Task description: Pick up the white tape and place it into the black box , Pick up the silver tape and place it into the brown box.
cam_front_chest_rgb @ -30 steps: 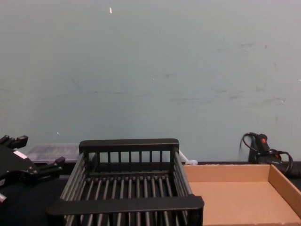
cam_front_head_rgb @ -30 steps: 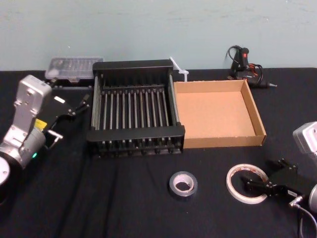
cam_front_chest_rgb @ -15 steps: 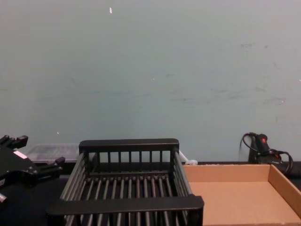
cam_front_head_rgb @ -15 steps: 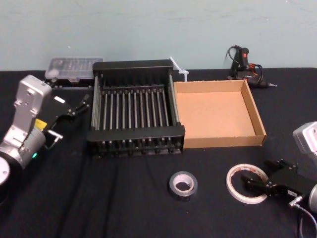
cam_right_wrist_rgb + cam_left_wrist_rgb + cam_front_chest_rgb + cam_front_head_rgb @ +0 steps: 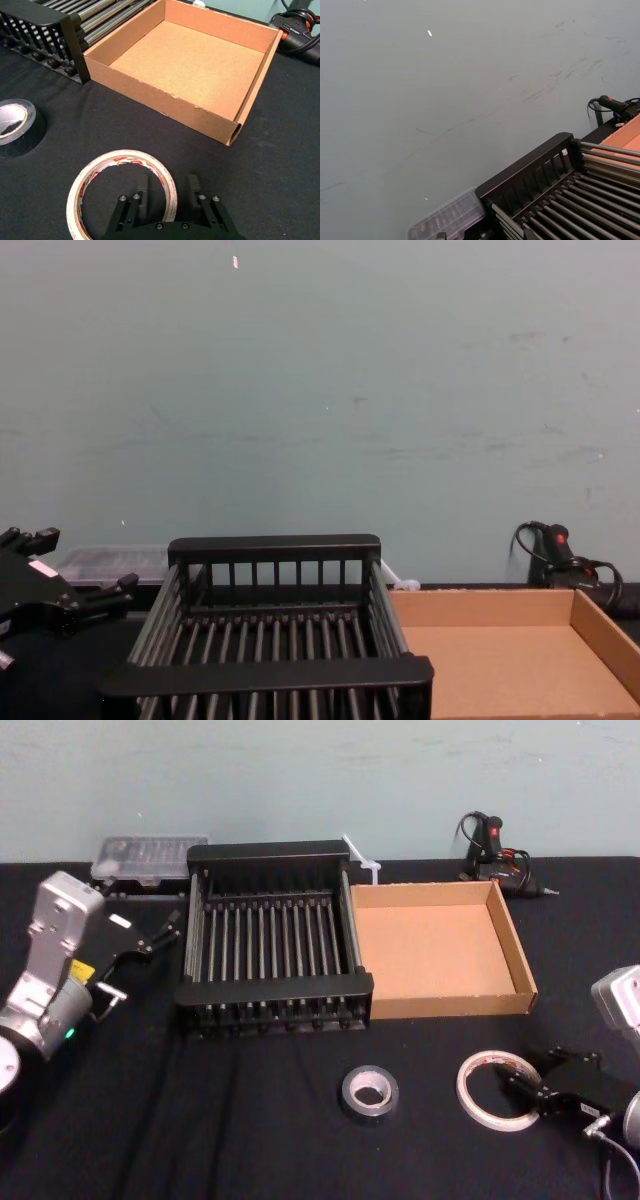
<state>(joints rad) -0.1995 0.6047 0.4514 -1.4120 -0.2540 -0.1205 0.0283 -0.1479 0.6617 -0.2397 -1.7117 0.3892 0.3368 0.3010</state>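
The white tape (image 5: 480, 1105) lies flat on the black table at the front right. My right gripper (image 5: 517, 1082) is open and low over its right edge. In the right wrist view, one finger (image 5: 142, 196) stands inside the white tape (image 5: 82, 187) and the other outside the rim. The silver tape (image 5: 369, 1092) lies flat to the left of it, also seen as the silver tape (image 5: 17, 127). The black box (image 5: 270, 990) and the brown box (image 5: 450, 1005) stand side by side behind them. My left gripper (image 5: 163, 928) hovers open beside the black box's left wall.
A clear plastic case (image 5: 150, 857) sits behind the left gripper. A glue gun (image 5: 490, 845) with its cord lies behind the brown box, and a white zip tie (image 5: 362, 860) sits between the boxes at the back. A teal wall closes off the table's far edge.
My right gripper has shifted slightly at the white tape's right rim, its fingers drawn a little nearer together. Both tapes, both boxes and the left arm have not moved.
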